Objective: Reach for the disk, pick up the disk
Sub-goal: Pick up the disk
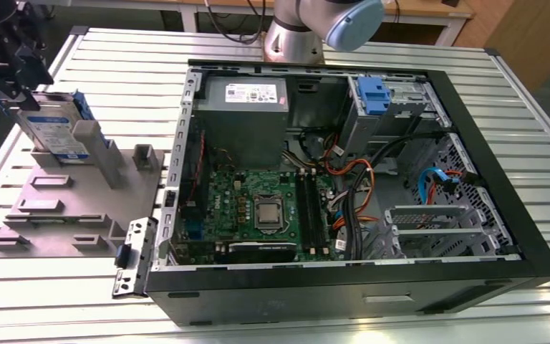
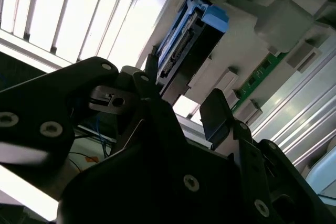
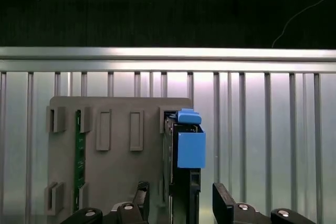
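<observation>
The disk [image 1: 54, 130] stands on edge in a slot of the grey fixture [image 1: 60, 208], on the table at the exterior view's left of the computer case. Blue rails run along its edges; in both wrist views the disk [image 3: 185, 150] [image 2: 186, 40] shows edge-on. My gripper [image 1: 19, 89] hangs just above it. Its dark fingers [image 3: 223, 205] stand apart on either side of the disk's near end, open, with a gap on each side. In the second wrist view the gripper [image 2: 181, 95] sits close under the disk.
The open computer case [image 1: 533, 244] fills the table's middle and the exterior view's right, holding a grey power-supply box [image 1: 244, 107] and a blue caddy [image 1: 372, 97]. A green circuit board [image 3: 79, 163] stands in another fixture slot. The slatted table [image 1: 504, 93] ends at an edge beyond the fixture.
</observation>
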You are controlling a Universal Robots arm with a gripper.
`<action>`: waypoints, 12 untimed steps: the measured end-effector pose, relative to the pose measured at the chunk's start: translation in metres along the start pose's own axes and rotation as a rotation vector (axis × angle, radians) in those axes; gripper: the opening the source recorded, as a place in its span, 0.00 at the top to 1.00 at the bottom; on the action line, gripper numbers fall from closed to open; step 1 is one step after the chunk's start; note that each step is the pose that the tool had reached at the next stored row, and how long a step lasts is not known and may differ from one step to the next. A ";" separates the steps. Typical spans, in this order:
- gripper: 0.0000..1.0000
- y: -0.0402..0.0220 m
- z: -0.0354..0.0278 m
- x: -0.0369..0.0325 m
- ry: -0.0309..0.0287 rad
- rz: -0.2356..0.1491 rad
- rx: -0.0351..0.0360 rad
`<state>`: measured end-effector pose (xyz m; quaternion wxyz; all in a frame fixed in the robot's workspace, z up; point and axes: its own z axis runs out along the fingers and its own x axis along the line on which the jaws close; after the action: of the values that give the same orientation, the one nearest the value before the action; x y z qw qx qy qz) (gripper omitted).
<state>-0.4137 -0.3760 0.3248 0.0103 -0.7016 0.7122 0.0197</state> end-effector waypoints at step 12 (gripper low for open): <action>0.41 0.0039 0.0148 0.0007 0.0000 -0.057 0.0219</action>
<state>-0.4178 -0.3760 0.3101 0.0185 -0.7216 0.6919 0.0116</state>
